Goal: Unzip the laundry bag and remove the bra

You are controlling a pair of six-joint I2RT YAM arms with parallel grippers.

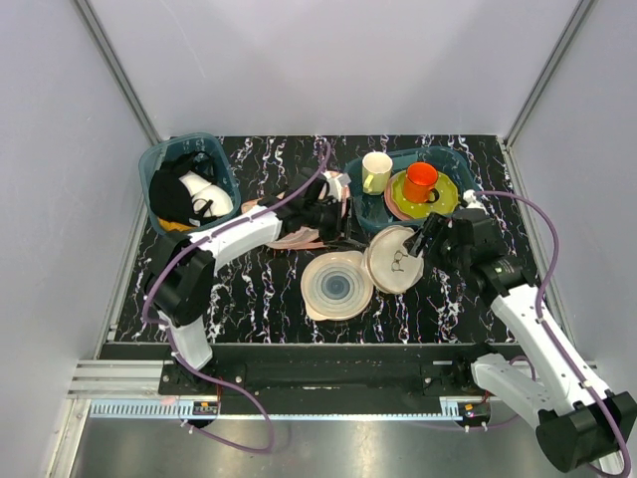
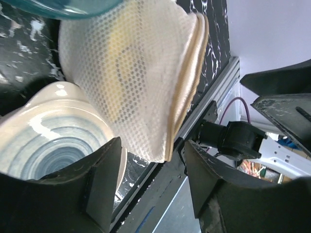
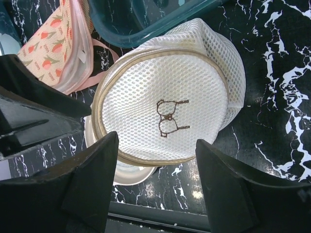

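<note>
**Jaws hanging apart around the mesh laundry bag (image 3: 165,87)**

The white mesh pouch is sitting right of centre in the top view. It is tilting, with its flat face and the small dark line drawing (image 3: 170,119) showing to the right wrist camera. A beige zip band (image 3: 99,104) is running around the rim of that face; I cannot tell where the slider is. The bag's lower left edge is overlapping a pale ringed plate (image 1: 336,285). Its upper edge is lying just beside a teal basket (image 1: 450,157), which is holding a lime plate (image 1: 448,194), an orange cup (image 1: 420,179) and a pale yellow cup (image 1: 376,171).

The right gripper (image 3: 156,141) is hovering over the drawn face. Its jaws are standing wide apart and clamping nothing, with the bag showing between them. The left gripper (image 2: 151,145) is pointing in from the left of the top view. Its jaws are also standing apart, and the bag's banded edge is lying between the two fingers with neither visibly pressing it.

The bra (image 2: 119,53) is sitting inside the bag, showing only as a faint yellow patch through the mesh in the left wrist view.

A pink carrot-printed cloth (image 3: 53,43) is lying at the upper left of the right wrist view, just beside the bag. A second teal basket (image 1: 184,139), at the upper left of the top view, is holding black and white garments. Everything is resting on a black marbled counter (image 1: 259,289).
</note>
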